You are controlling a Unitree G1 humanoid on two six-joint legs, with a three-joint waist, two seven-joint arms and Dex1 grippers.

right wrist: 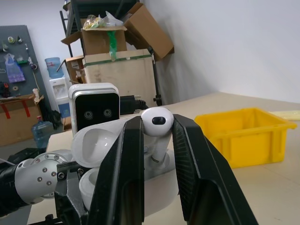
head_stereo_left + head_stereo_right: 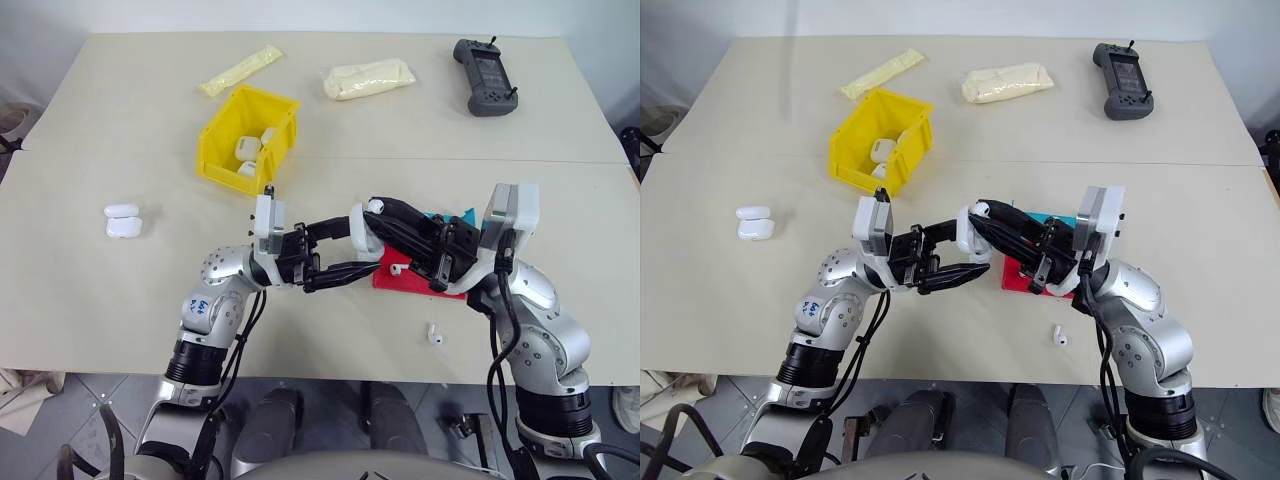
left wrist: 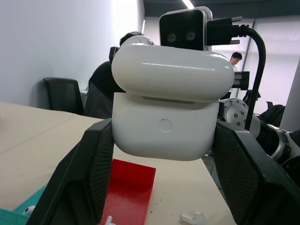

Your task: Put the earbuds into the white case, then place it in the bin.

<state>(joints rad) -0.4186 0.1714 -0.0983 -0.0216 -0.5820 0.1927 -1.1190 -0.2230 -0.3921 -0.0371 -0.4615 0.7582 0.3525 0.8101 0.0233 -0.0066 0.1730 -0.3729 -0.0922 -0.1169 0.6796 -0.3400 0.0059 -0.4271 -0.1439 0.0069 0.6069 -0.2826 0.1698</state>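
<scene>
My left gripper [image 2: 358, 246] is shut on the white case [image 2: 362, 232], held above the table's near part with its lid flipped open. In the left wrist view the case [image 3: 166, 126] sits between both fingers [image 3: 89, 178], lid [image 3: 171, 75] above it. My right gripper [image 1: 157, 121] is shut on an earbud [image 1: 157, 123], stem down, right over the open case [image 1: 96, 145]. From the head the earbud [image 2: 376, 207] shows at the case's top. Another earbud [image 2: 434, 333] lies on the table, and one [image 2: 397, 268] on the red tray. The yellow bin [image 2: 222, 142] stands further back to the left.
The bin holds several white cases. A red tray [image 2: 392, 280] and a teal tray [image 2: 452, 216] lie under my right arm. A white case sits at the left. A black controller [image 2: 485, 76] and two pale packets [image 2: 368, 78] lie at the back.
</scene>
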